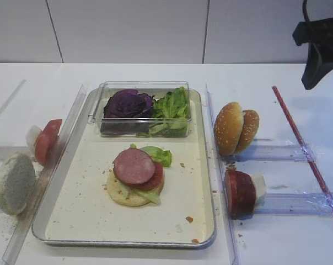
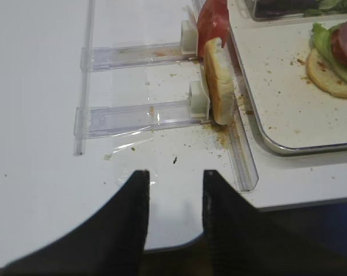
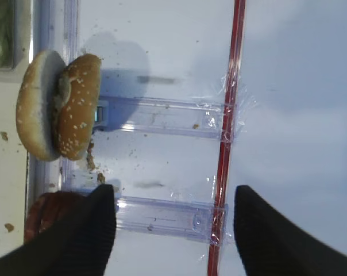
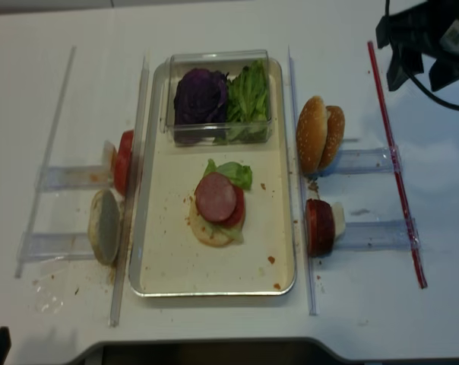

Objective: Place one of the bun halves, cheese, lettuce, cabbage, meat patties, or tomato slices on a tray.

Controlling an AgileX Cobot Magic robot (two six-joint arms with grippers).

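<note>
The cream tray [image 1: 89, 210] holds a stack: a pale bun half [image 1: 122, 196], lettuce [image 1: 158, 155], a tomato slice [image 1: 156, 179] and a meat patty [image 1: 133, 165] on top. Right of the tray, two sesame bun halves [image 1: 235, 128] stand on edge, with meat patties [image 1: 241, 192] nearer. On the left stand a tomato slice [image 1: 47, 141] and a pale bun half [image 1: 14, 183]. My right gripper [image 3: 173, 218] hangs open and empty, high over the right rails. Over the table's front left, my left gripper [image 2: 174, 195] is open and empty. No cheese shows.
A clear plastic box [image 1: 144, 88] at the tray's far end holds purple cabbage [image 1: 128, 104] and lettuce [image 1: 172, 107]. Clear plastic rails [image 1: 282, 152] lie on both sides of the tray. A red strip [image 1: 304, 146] runs along the right. Crumbs speckle the tray.
</note>
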